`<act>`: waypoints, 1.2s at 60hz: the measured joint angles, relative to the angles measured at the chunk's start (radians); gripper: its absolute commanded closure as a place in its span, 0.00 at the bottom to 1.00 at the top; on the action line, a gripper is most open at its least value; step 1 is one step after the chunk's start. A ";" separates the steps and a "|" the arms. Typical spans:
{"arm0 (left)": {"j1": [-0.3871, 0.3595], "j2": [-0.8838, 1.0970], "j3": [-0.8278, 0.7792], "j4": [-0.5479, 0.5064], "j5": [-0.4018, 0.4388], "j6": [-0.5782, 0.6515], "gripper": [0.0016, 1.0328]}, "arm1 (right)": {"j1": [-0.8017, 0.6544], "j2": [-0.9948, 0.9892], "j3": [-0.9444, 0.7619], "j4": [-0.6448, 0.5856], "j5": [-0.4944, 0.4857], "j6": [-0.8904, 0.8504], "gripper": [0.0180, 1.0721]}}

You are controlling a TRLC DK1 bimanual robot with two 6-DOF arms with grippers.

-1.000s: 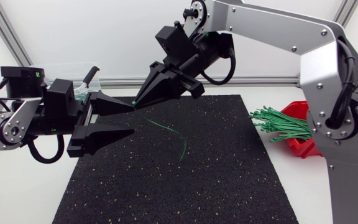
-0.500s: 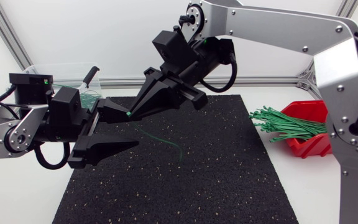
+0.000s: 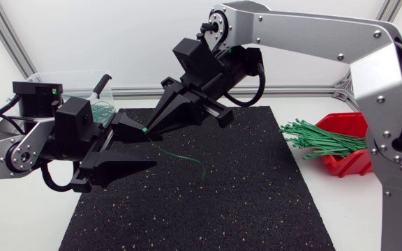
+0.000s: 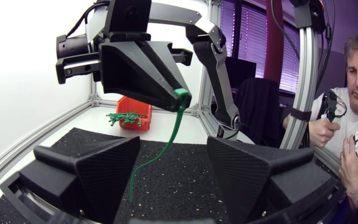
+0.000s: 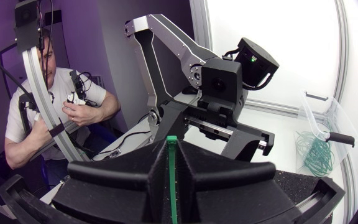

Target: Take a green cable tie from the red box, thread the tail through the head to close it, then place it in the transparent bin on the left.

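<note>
My right gripper (image 3: pixel 147 130) is shut on the head end of a green cable tie (image 3: pixel 187 155), held over the black mat. The tie's tail curves down toward the mat. In the right wrist view the tie (image 5: pixel 172 152) stands pinched between the closed fingers of the right gripper (image 5: pixel 172 163). My left gripper (image 3: pixel 152 148) is open, one finger on each side of the right gripper's tip. From the left wrist, the tie (image 4: pixel 166 140) hangs between the left gripper's (image 4: pixel 173 171) spread fingers without touching them. The red box (image 3: pixel 344 146) with a bundle of green ties (image 3: pixel 319 139) sits at the right. The transparent bin (image 3: pixel 51 78) is behind my left arm.
The black mat (image 3: pixel 257 209) covers the middle of the table. Green ties (image 5: pixel 312 155) lie coiled in the transparent bin (image 5: pixel 328 118). The red box (image 4: pixel 134 107) shows far behind the right gripper in the left wrist view.
My right gripper carried the tie's head left, between the left gripper's fingers. The left gripper tilted and its fingers drew slightly closer together.
</note>
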 measured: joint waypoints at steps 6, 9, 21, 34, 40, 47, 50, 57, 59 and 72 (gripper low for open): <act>0.000 -0.003 0.000 0.001 0.015 -0.008 0.51 | 0.000 0.000 0.000 0.000 0.000 0.000 0.92; 0.000 -0.003 0.000 0.001 0.022 -0.008 0.55 | 0.000 0.000 0.000 0.000 0.000 0.000 0.92; 0.000 -0.003 0.000 0.034 0.037 -0.008 0.73 | 0.000 0.000 -0.018 0.000 0.000 -0.008 0.92; 0.000 -0.007 0.000 0.055 0.040 -0.008 0.79 | 0.000 0.000 -0.022 0.000 0.000 -0.012 0.92; 0.000 -0.007 -0.002 0.066 0.040 -0.008 0.83 | 0.000 0.000 -0.022 0.000 0.000 -0.019 0.92; 0.000 -0.008 -0.011 0.076 0.040 -0.008 0.89 | 0.000 0.000 -0.022 0.000 0.000 -0.019 0.92; 0.000 -0.009 -0.013 0.077 0.040 -0.008 0.92 | -0.001 0.000 -0.022 0.000 0.000 -0.019 0.92; 0.000 -0.009 -0.013 0.079 0.040 -0.008 0.95 | -0.001 -0.002 -0.026 0.000 0.000 -0.019 0.92; 0.000 -0.009 -0.013 0.079 0.040 -0.008 0.97 | -0.001 -0.003 -0.030 -0.001 0.000 -0.019 0.92; 0.012 -0.024 -0.013 0.079 0.040 -0.027 0.97 | -0.007 -0.007 -0.032 0.000 -0.003 -0.019 0.38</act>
